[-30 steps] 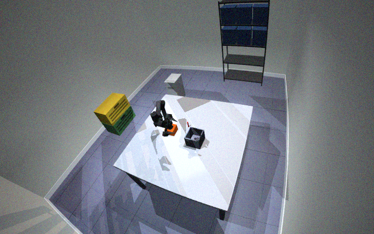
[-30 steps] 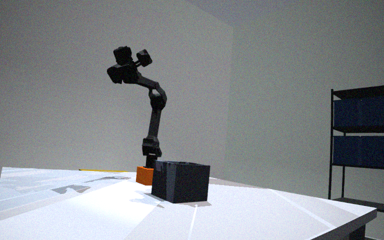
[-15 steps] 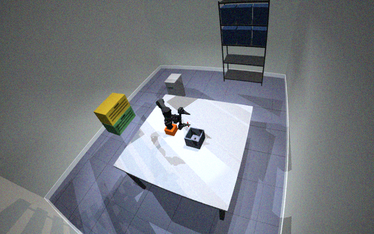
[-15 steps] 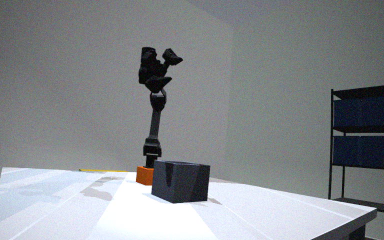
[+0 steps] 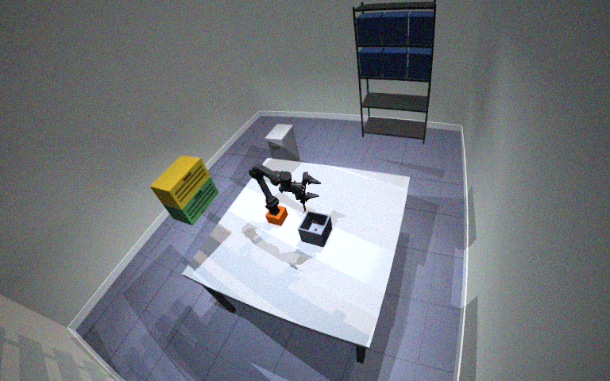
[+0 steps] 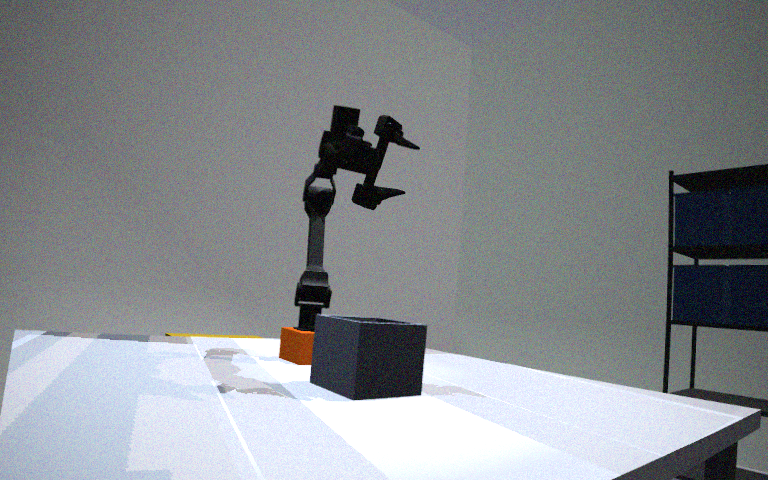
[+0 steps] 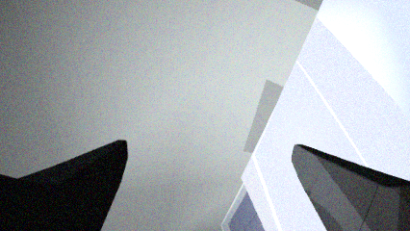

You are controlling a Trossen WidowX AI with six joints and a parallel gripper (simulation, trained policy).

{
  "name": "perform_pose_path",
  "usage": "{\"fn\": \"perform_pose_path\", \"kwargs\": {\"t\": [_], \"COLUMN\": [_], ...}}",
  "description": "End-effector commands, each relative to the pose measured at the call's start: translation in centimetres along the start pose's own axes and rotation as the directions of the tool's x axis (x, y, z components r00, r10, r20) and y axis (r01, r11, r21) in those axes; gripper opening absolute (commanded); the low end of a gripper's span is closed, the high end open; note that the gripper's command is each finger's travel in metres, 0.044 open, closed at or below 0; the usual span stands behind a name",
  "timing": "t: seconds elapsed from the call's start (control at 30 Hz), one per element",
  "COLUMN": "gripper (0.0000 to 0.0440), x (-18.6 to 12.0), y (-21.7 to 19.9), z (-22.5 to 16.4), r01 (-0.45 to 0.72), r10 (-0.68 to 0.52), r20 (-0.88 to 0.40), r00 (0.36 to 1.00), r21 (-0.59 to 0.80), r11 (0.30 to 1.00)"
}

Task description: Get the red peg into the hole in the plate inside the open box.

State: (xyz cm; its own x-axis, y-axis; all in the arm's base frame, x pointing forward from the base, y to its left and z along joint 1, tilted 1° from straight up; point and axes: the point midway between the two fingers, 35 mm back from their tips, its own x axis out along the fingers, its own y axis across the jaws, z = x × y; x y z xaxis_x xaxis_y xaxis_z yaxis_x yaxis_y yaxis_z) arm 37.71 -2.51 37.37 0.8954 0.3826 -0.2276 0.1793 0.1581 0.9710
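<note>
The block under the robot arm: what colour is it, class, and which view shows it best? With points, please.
The block (image 5: 276, 217) (image 6: 296, 346) is plain orange; the top view shows it best.

Shown: slim red peg (image 5: 304, 207), partly hidden, outside and near dark grey, upright, open-topped box (image 5: 312, 237) (image 6: 367, 362), with pale, dark-holed bottom plate (image 5: 319, 225).
</note>
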Motion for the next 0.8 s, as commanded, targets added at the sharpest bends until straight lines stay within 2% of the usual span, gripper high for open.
{"fn": "perform_pose_path", "kwargs": {"t": [0.0,0.4,0.77], "gripper": [0.0434,0.0425,0.0418], "x": [0.6,1.5,0.3], "y": [-0.9,-5.8,-10.9], "z": [-2.4,-10.8,-17.7], "r01": [0.047,0.302,0.566], "r10": [-0.044,-0.249,-0.451], "r20": [-0.044,-0.223,-0.368], "r00": [0.998,0.942,0.813], "r21": [0.066,0.246,0.319], "r11": [0.997,0.921,0.760]}}
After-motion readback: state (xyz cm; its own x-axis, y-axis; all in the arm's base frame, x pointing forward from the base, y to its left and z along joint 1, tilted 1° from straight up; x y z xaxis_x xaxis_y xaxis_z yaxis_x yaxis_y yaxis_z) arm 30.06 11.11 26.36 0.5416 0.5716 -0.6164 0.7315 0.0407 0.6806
